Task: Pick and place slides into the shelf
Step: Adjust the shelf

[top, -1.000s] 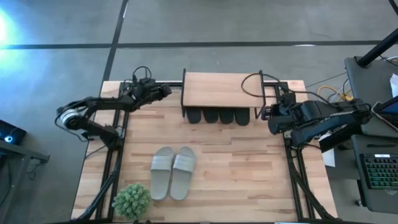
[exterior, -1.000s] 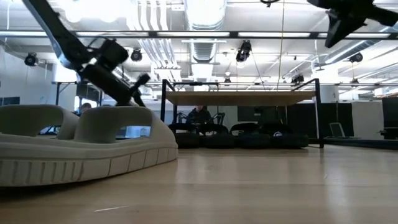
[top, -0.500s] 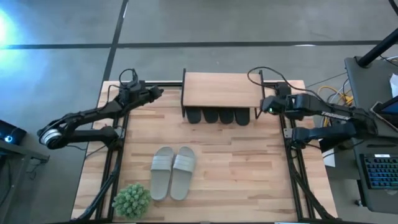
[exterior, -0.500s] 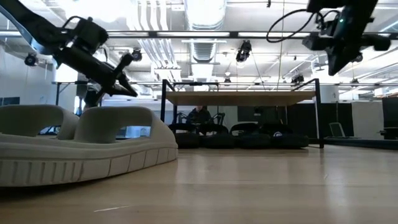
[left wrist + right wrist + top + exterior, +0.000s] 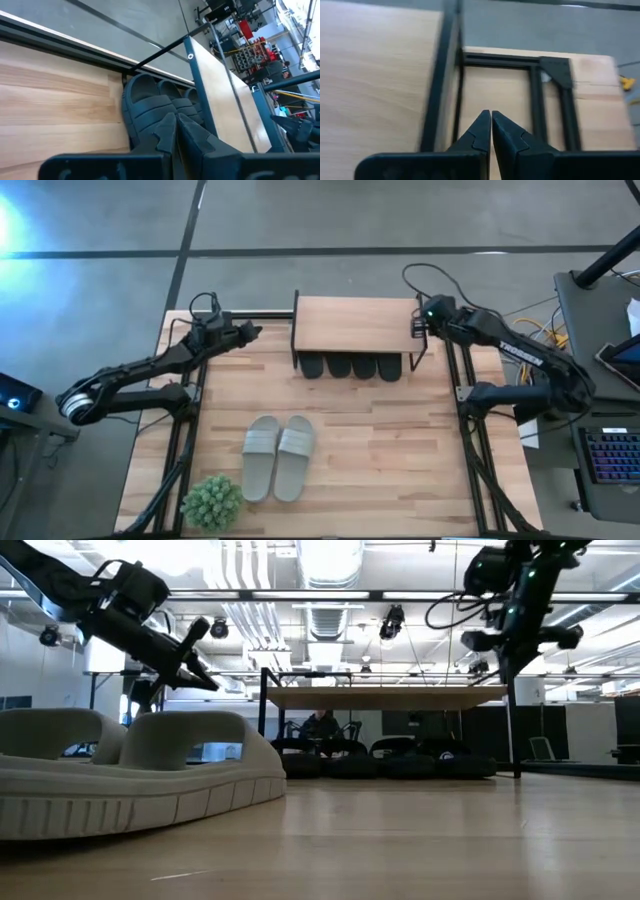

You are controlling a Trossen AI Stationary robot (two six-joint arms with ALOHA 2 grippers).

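Left gripper (image 5: 252,332) hovers at the table's far-left corner, fingers (image 5: 167,131) pressed together, empty, pointing toward the shelf (image 5: 355,325). Right gripper (image 5: 418,323) sits just beside the shelf's right end post, above table level; fingers (image 5: 481,131) closed tip to tip, empty.

Black slides (image 5: 352,367): all four lie side by side under the shelf's wooden top, toes sticking out toward the near side. Grey-white slides (image 5: 278,457): paired on the open table (image 5: 400,450), near side, well apart from the shelf and both grippers. Small green plant (image 5: 212,503) at the near-left corner.
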